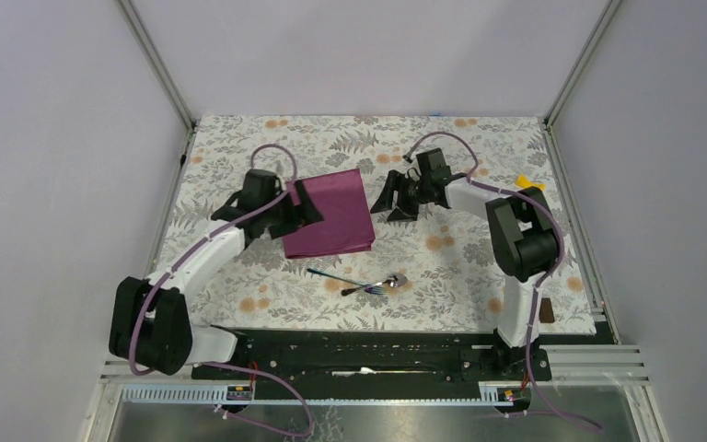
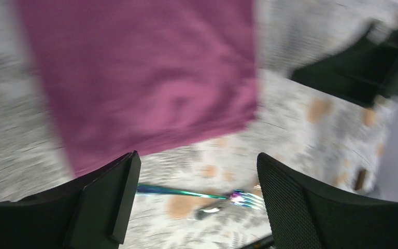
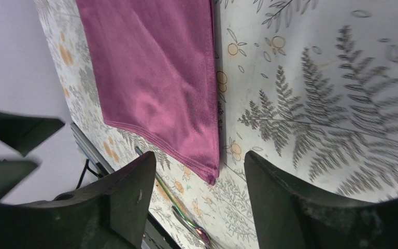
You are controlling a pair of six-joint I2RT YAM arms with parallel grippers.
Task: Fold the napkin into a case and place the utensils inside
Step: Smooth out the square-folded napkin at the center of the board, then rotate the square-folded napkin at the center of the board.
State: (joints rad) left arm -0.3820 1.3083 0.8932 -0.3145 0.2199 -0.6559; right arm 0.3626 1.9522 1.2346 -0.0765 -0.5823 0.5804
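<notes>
The dark purple napkin (image 1: 331, 216) lies flat on the tablecloth as a folded rectangle, its stacked edges showing in the right wrist view (image 3: 155, 78). My left gripper (image 1: 306, 206) hovers open at its left edge, the cloth (image 2: 145, 78) beyond the empty jaws. My right gripper (image 1: 394, 204) stands open just right of the napkin, nothing between its fingers (image 3: 199, 171). The utensils lie crossed nearer the bases: an iridescent fork (image 1: 336, 276) (image 2: 197, 195) (image 3: 176, 205) and a silver spoon (image 1: 385, 284) (image 2: 210, 210).
The floral tablecloth (image 1: 479, 267) covers the table. A small yellow piece (image 1: 527, 182) lies at the far right and a small brown block (image 1: 547, 313) at the right front edge. Grey walls and frame posts close in three sides.
</notes>
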